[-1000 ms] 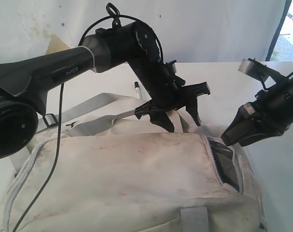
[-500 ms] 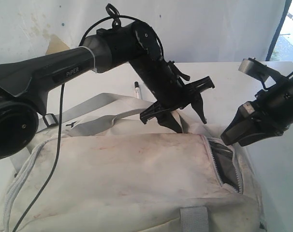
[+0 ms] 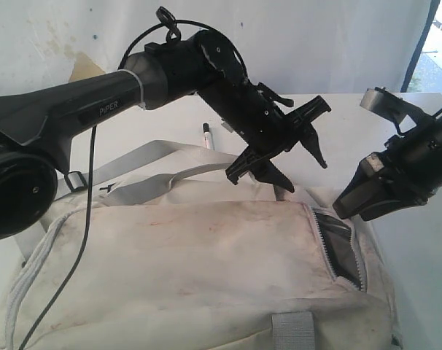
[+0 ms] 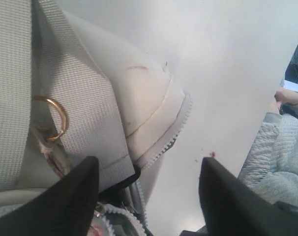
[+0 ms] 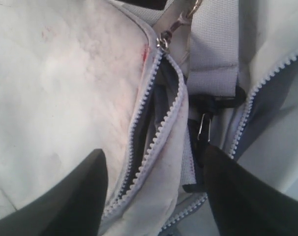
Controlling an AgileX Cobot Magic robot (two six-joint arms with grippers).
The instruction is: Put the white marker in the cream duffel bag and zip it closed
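Since a second ago my left gripper [image 3: 306, 177] has lifted off the top of the bag and swung right. The grey strap [image 3: 148, 157] it was down against now lies loose. The right arm hasn't moved.

Nearest: the cream duffel bag [image 3: 192, 270] covers the near part of the table [image 3: 352, 117]. It is stained. The zip on its right end [image 3: 341, 248] gapes, with dark lining showing inside.

My right gripper [image 3: 343, 210] hangs just above that open end, near the table's right edge. In the right wrist view its jaws [image 5: 154, 150] are spread wide with nothing in them. The parted zipper teeth [image 5: 149, 142] lie below and the slider [image 5: 163, 42] sits at the far end of the gap.

The left gripper is over the top right of the bag, tilted, with its fingers spread wide and empty. In the left wrist view [image 4: 149, 160] it is over the bag's corner, the grey webbing and a gold ring [image 4: 55, 118], touching none of them.

Farthest: the white marker [image 3: 206, 136] is on the table behind the bag, between the bag and the far edge. Its black cap points away and it sits just beside the strap. It is outside the bag and neither gripper touches it.
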